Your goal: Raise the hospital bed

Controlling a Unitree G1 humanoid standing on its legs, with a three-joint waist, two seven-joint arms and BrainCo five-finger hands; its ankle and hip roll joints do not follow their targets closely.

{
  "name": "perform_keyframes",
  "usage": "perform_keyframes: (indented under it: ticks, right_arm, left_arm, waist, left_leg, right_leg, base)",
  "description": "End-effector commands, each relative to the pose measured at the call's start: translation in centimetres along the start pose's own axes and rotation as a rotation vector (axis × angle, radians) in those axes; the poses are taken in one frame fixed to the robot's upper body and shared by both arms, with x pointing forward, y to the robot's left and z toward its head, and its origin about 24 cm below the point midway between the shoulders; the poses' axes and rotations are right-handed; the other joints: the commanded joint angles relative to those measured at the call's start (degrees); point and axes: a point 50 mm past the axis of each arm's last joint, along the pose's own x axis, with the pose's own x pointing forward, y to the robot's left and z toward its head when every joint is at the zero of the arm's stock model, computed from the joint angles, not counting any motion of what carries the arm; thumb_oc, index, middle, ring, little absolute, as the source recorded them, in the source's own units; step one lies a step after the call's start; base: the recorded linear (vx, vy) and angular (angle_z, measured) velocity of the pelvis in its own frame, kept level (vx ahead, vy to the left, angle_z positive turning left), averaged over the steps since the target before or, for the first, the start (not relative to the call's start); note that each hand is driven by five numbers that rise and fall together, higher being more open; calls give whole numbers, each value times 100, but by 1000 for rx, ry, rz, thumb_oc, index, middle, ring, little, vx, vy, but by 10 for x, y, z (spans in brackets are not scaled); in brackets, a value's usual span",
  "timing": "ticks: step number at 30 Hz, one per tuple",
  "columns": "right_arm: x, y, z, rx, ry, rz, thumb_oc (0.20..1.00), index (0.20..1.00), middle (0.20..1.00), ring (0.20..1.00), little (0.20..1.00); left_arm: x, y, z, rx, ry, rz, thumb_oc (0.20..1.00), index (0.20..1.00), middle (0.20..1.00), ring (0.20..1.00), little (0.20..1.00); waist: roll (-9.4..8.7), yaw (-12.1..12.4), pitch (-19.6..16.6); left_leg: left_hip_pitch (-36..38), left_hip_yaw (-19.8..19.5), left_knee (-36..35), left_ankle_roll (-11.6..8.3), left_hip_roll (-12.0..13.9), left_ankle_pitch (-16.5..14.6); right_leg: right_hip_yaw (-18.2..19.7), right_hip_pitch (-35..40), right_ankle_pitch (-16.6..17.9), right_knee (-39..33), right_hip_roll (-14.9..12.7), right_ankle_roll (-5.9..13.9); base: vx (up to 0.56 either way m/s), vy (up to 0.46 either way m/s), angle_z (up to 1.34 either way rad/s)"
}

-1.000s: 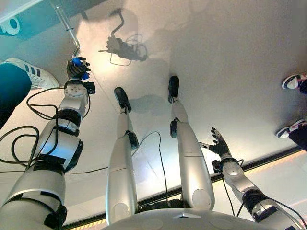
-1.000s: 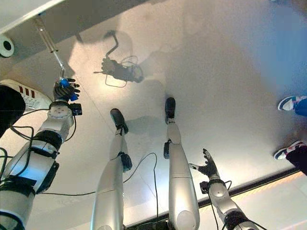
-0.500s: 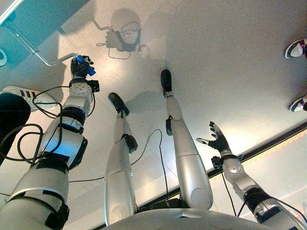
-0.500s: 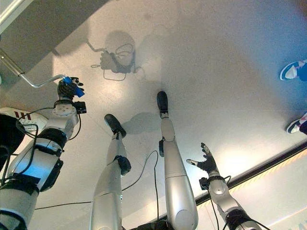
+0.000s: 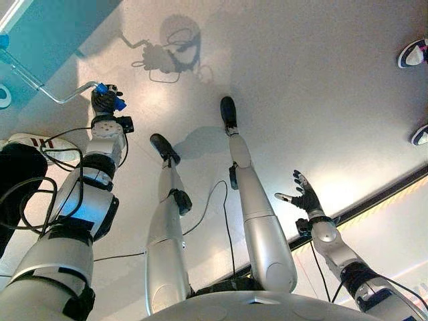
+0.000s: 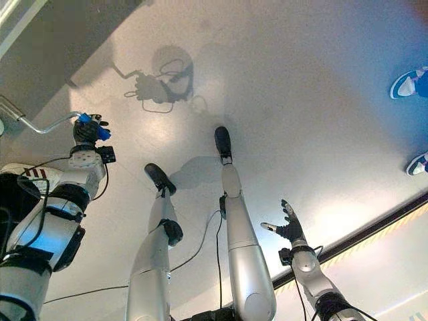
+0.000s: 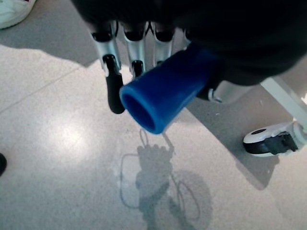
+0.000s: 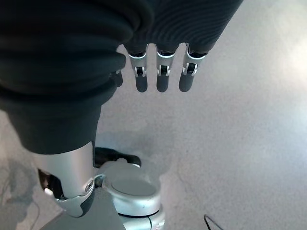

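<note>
L hand (image 5: 105, 101) at approx 10 o'clock in head cam, arm stretched out over the floor (image 5: 301, 87), fingers curled round the blue grip (image 5: 111, 97) of the crank handle (image 5: 50, 90). Wrist cam confirms: blue grip (image 7: 165, 88) sits in the palm, open end sticking out past the fingers (image 7: 111, 91), fingertips wrapped over it. Crank is a bent silver rod, runs from the hand toward 9-10 o'clock up to the bed frame (image 5: 40, 30) at the top-left corner. Bed caster (image 7: 268, 139) visible in L wrist cam near the frame leg.

R hand (image 5: 304, 197) at approx 4 o'clock, low by the robot's side, fingers spread and straight, thumb out, holding nothing, well apart from the crank. R wrist cam: fingers (image 8: 160, 79) hanging straight over bare floor.

Person's shoe (image 5: 37, 142) just beside L arm at 9 o'clock; two more shoes (image 5: 411, 53) at 2-3 o'clock edge
</note>
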Motion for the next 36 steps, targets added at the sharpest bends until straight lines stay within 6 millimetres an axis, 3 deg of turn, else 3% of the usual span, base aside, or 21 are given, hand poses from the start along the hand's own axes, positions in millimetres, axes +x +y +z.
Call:
perform_keyframes:
  ticks: [1,9,12,13,14,15,18,36]
  right_arm:
    - [-21,-21,-28,-66,79,-22,1000,1000,1000,1000,1000]
    - [-26,-27,-41,-77,142,-44,1000,1000,1000,1000,1000]
    - [-27,-26,-46,-78,170,-48,1000,1000,1000,1000,1000]
    - [-26,-27,-47,-78,180,-54,1000,1000,1000,1000,1000]
    - [-27,-26,-48,-78,185,-53,1000,1000,1000,1000,1000]
    - [-26,-27,-47,-78,180,-54,1000,1000,1000,1000,1000]
    - [-27,-28,-53,-77,216,-64,1000,1000,1000,1000,1000]
    - [-28,-23,-60,-65,279,-73,1000,1000,1000,1000,1000]
  left_arm:
    - [-18,-79,70,-140,-266,-287,200,200,200,200,200]
    - [-34,-99,69,-215,-290,-394,200,200,200,200,200]
    - [-37,-101,66,-220,-296,-420,200,200,200,200,200]
    - [-39,-101,68,-233,-304,-430,200,200,200,200,200]
    - [-39,-101,66,-231,-299,-432,200,200,200,200,200]
    - [-39,-101,68,-233,-304,-430,200,200,200,200,200]
    - [-43,-100,66,-263,-320,-449,200,200,200,200,200]
    - [-49,-57,53,-337,-369,-424,200,200,200,200,200]
  waist:
    - [220,-188,33]
    - [445,-94,33]
    - [502,-51,33]
    - [509,-38,33]
    - [530,-25,33]
    - [510,-39,33]
    - [546,37,33]
    - [479,477,33]
  left_leg:
    - [276,-277,449,-280,355,-132]
    - [566,-430,422,-278,281,-102]
    - [687,-505,433,-257,256,-111]
    - [615,-478,469,-209,233,58]
    - [753,-557,447,-252,225,-107]
    - [616,-480,468,-209,233,58]
    - [778,-580,462,-184,181,52]
    - [1249,-1001,373,-61,-20,37]
  right_leg:
    - [-92,168,-562,585,106,711]
    - [-229,514,-638,642,50,648]
    - [-298,659,-674,696,18,628]
    - [-337,647,-489,679,5,557]
    - [-331,775,-684,705,5,604]
    - [-340,651,-489,676,5,557]
    - [-424,885,-492,660,-63,548]
    - [-796,1754,-502,467,-395,614]
  base:
    - [0,0,0]
    - [-4,-13,0]
    - [-41,-43,9]
    - [-18,-14,14]
    - [-95,-46,17]
    - [-20,9,22]
    - [-48,3,18]
    - [5,36,12]
